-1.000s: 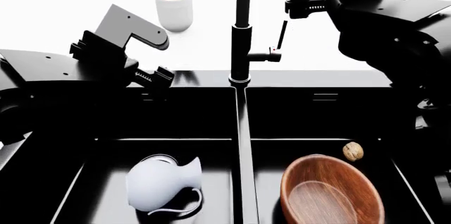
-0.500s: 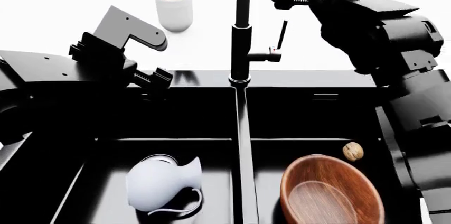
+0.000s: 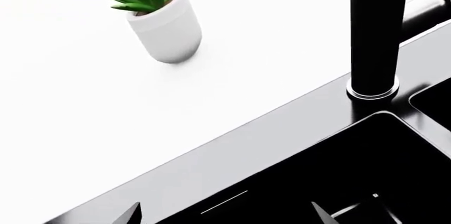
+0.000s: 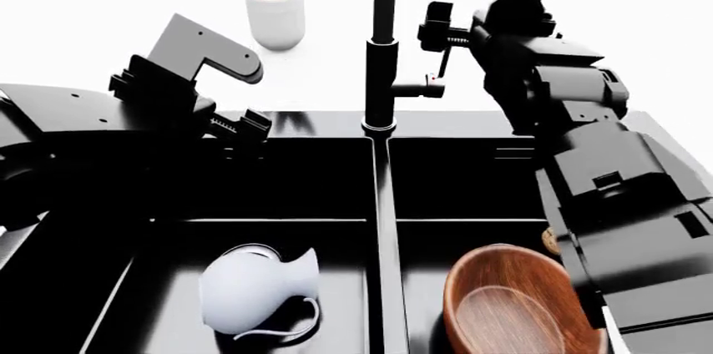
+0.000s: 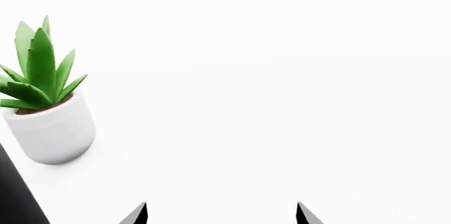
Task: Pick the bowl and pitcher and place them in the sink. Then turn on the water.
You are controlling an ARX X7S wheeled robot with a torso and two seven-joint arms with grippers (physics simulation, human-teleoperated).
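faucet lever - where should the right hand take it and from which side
Take the thin lever near its free upper end, where it stands clear of the faucet column. It rises from a short stub on the column's right side, so come from the right, fingers either side of the rod. The right hand is already beside its top, probably best placed.

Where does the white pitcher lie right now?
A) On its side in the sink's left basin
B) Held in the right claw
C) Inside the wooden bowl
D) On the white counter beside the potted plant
A: the white pitcher lies tipped over in the left basin of the sink, across the divider from the wooden bowl.
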